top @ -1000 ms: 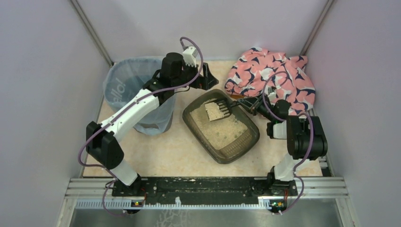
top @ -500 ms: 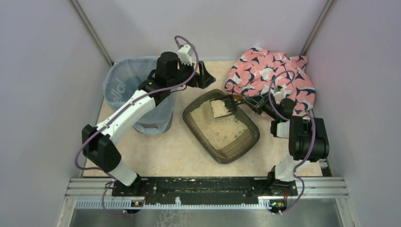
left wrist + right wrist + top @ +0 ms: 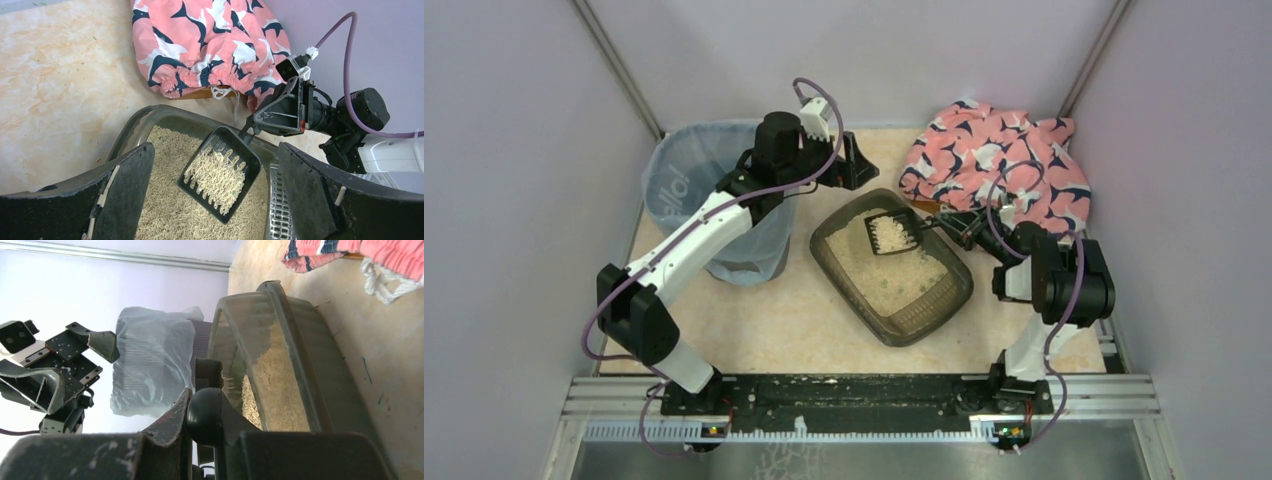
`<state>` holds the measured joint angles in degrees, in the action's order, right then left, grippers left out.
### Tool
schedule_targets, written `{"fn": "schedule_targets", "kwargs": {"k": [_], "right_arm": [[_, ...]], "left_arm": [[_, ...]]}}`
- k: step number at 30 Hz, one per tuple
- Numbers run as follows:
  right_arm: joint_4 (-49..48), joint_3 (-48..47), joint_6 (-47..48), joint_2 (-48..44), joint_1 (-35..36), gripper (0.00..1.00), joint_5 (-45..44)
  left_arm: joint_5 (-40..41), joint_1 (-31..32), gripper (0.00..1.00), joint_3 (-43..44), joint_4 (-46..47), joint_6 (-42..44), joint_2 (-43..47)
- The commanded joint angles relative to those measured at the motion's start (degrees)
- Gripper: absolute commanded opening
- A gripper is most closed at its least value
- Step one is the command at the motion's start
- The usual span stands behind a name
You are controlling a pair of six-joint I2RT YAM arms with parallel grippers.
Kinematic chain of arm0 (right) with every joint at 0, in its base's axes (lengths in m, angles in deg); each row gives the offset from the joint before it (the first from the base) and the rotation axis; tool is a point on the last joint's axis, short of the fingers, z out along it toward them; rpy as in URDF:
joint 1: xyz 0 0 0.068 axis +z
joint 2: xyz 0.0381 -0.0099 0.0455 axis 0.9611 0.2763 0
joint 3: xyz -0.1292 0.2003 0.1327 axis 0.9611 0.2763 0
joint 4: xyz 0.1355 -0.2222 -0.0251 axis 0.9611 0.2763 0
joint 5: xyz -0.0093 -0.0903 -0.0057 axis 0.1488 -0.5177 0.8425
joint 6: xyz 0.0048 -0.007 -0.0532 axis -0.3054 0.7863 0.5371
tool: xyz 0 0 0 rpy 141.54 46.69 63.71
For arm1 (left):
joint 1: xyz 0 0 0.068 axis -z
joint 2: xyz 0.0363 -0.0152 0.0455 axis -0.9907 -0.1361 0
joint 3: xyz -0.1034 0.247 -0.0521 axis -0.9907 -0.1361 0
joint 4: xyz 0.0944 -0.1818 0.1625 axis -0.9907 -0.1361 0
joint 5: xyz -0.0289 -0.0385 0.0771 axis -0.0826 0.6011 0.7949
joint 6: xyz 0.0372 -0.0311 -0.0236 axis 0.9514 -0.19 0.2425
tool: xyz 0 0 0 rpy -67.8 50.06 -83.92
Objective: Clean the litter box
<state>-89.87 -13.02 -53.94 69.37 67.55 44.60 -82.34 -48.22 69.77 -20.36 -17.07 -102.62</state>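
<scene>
You are looking into an enclosure with pale lilac walls (image 3: 514, 200) and a beige mottled table (image 3: 764, 320). A pink patterned cloth (image 3: 999, 160) lies bunched in the far right corner. A round bin (image 3: 674, 190) lined with a translucent blue bag stands at the far left.

Locate the litter box (image 3: 904, 335) at the centre of the table, set at an angle between the bin and the cloth. It lies just beside the bin and is filled with beige litter.

The left gripper (image 3: 856, 160) hangs above the far corner of the litter box, between the box and the bin. Its fingers (image 3: 125, 185) are spread wide and hold nothing.

The right gripper (image 3: 952, 222) reaches in from the cloth side. Its fingers are clamped on the handle of a small black slotted scoop (image 3: 890, 233). The scoop carries a load of litter and sits over the far end of the litter box.
</scene>
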Motion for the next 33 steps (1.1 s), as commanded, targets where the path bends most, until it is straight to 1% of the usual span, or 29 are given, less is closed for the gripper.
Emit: {"fn": "schedule_targets", "kwargs": {"k": [1,2,3,5,6,9,11,12,15,16,18,19,21,22,25,26,28,29,30,31,33], "right_arm": [[-6.3,0.0,-0.9,-0.1,0.3,0.0,0.8],[-5.1,0.4,0.0,-0.4,-0.1,0.0,-0.2],[-4.0,0.0,1.1,-0.5,1.1,0.0,-0.3],[-2.4,-1.4,1.8,-0.5,4.8,0.0,0.7],[-2.3,-1.1,1.7,-0.8,4.9,0.0,0.0],[-1.9,0.7,2.8,-0.8,0.9,0.0,-1.9],[-2.6,-0.8,2.5,0.2,3.5,0.0,1.0],[-2.6,-0.6,2.4,0.1,4.3,0.0,1.1],[-1.1,0.8,3.4,-0.4,1.4,0.0,-1.2],[-1.9,0.2,3.1,0.0,2.0,0.0,-0.4],[-2.5,-1.7,2.3,1.1,5.7,0.0,1.8],[-2.3,-1.8,2.2,1.2,6.0,0.0,1.4],[-1.6,-1.1,2.5,1.3,2.2,0.0,-0.1],[-3.0,-0.9,1.9,1.8,1.1,0.0,-0.7],[-5.6,-2.3,-0.1,3.4,5.8,0.0,2.0],[-5.5,-1.7,0.1,3.4,6.0,0.0,1.4],[-5.3,0.4,1.4,3.0,2.7,0.0,-0.3],[-7.5,1.5,0.7,3.2,1.2,0.0,-1.2],[-10.4,1.6,-0.7,4.2,1.7,0.0,-0.8],[-12.2,0.6,-1.9,5.1,3.8,0.0,0.9],[-13.6,-0.7,-3.1,6.5,7.2,0.0,2.6]], "left_arm": [[0.2,-0.4,0.99,-0.7,0.5,0.5,2.1],[0.2,-0.4,0.99,-0.4,0.1,0.5,2.0],[0.2,-0.5,0.99,-0.5,0.3,0.4,2.1],[0.4,-0.5,0.99,-1.4,1.3,0.0,2.3],[0.6,-0.5,0.99,-1.4,1.4,-0.1,2.0],[0.9,-0.5,0.99,-0.7,0.2,0.4,2.2],[1.3,-0.4,0.99,-1.5,0.8,0.6,2.9],[1.3,-0.5,0.99,-1.4,0.6,0.8,2.8],[1.2,-0.7,0.99,-0.8,-0.6,1.0,2.4],[1.1,-0.7,0.99,-1.4,0.0,0.5,2.7],[0.6,-0.7,0.99,-2.6,1.3,-0.1,3.2],[0.4,-0.7,0.99,-2.5,1.4,-0.1,3.0],[0.2,-0.7,0.99,-1.5,0.2,-0.1,2.4],[0.3,-0.7,0.99,-1.6,0.2,-0.1,2.5],[0.9,-0.7,0.99,-3.0,1.6,-0.4,3.3],[1.0,-0.7,0.99,-2.8,1.5,-0.2,3.1],[1.0,-0.7,0.99,-2.1,0.6,0.0,2.7],[0.9,-0.7,0.99,-2.3,0.7,-0.1,3.0],[0.8,-0.7,0.99,-2.8,1.4,-0.4,3.4],[0.7,-0.7,0.99,-3.5,1.9,-0.5,3.7],[0.8,-0.8,0.99,-3.6,2.0,-0.2,3.2]]}}
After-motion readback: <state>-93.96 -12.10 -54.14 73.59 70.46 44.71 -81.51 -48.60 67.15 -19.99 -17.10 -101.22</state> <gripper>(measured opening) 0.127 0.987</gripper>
